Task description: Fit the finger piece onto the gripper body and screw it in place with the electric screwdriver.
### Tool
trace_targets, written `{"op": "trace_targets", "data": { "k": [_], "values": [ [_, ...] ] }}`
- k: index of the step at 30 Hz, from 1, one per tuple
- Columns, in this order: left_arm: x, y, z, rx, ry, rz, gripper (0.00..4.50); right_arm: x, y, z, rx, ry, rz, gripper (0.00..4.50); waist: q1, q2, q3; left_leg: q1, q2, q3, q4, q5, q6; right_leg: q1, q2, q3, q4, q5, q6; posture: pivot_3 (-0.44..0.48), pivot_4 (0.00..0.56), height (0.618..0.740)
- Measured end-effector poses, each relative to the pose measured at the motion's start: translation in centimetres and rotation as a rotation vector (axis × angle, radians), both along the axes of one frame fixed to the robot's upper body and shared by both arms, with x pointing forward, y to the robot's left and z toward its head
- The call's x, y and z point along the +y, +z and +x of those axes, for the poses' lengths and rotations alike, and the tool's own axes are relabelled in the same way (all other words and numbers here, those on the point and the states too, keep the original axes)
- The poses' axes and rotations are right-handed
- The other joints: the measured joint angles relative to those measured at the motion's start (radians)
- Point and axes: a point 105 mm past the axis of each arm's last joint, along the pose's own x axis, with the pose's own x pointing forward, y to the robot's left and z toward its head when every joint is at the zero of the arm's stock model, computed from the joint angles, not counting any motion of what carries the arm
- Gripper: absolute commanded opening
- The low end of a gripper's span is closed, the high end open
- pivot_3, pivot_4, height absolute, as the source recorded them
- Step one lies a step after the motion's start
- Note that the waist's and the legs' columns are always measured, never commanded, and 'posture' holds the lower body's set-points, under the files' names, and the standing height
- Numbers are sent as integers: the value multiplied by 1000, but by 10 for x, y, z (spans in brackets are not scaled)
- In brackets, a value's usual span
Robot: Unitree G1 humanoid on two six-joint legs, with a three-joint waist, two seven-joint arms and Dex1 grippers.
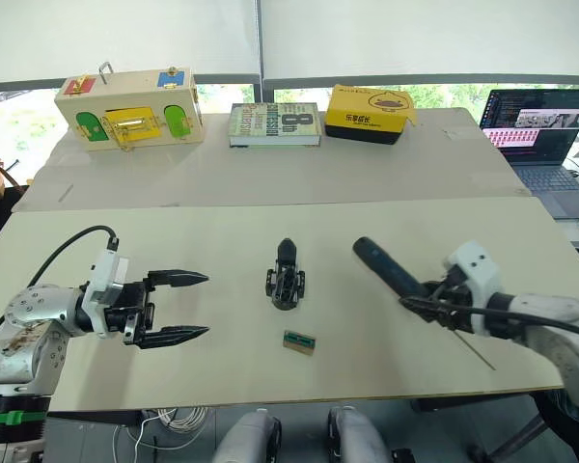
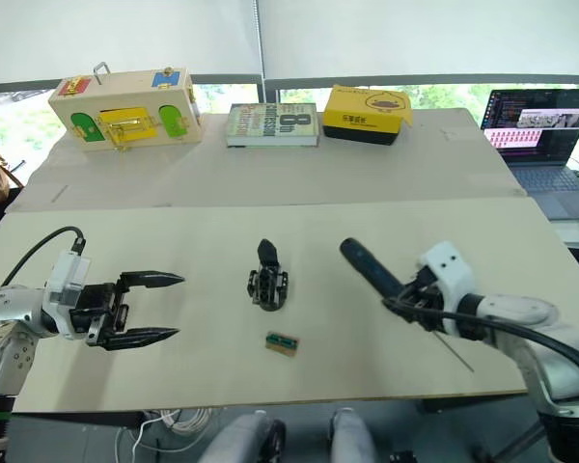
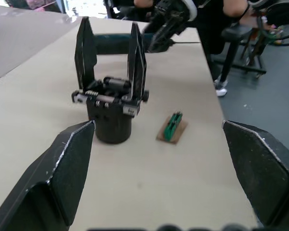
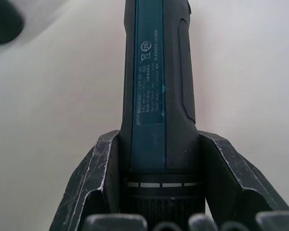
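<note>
One screwdriver in R end effector.

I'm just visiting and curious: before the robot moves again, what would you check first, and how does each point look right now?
1. Right claw gripping the electric screwdriver: ok.
2. Left claw open, holding nothing: ok.
3. Gripper body standing on the table between the claws: ok.
4. Both fingers on the gripper body, seen in the left wrist view: ok.
5. Screws tightened: cannot tell.
6. Small green-topped block lying apart from the gripper body: ok.
</note>
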Motion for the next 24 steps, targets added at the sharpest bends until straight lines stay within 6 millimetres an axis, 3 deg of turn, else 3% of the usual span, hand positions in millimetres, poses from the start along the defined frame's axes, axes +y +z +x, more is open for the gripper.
{"op": "trace_targets", "data": {
  "k": [6, 13, 15, 19, 24],
  "values": [
    [-1, -13, 1, -21, 23, 14, 4500, 0, -14, 9, -8, 25, -61, 1922, -4, -1, 0, 1, 1, 1, 0, 2, -2, 0, 2, 0, 1, 2, -1, 0, 150, 740],
    [-4, -14, 3, -18, 31, 12, 4500, 3, -15, 15, -13, 53, -56, 1922, -12, -1, 0, 1, 2, 1, 0, 3, -2, 0, 3, 1, 1, 2, -2, 0, 150, 740],
    [-5, -14, 3, -13, 29, 12, 4500, 3, -15, 15, -11, 53, -53, 2972, -12, -2, 0, 1, 2, 1, 0, 3, -2, 0, 3, 1, 1, 2, -2, 0, 150, 740],
    [-8, -14, 3, -10, 26, 12, 4500, 5, -6, 19, -36, 66, -54, 4322, -12, -2, 0, 2, 2, 1, 0, 3, -2, 0, 3, 1, 1, 3, -2, 0, 150, 740],
    [-11, -14, 2, -14, 16, 14, 4500, 4, 28, 17, -58, 143, -118, 4463, -12, -2, 0, 1, 2, 2, 0, 3, -2, -1, 3, 1, 1, 3, -2, 0, 150, 740]
  ]
}}
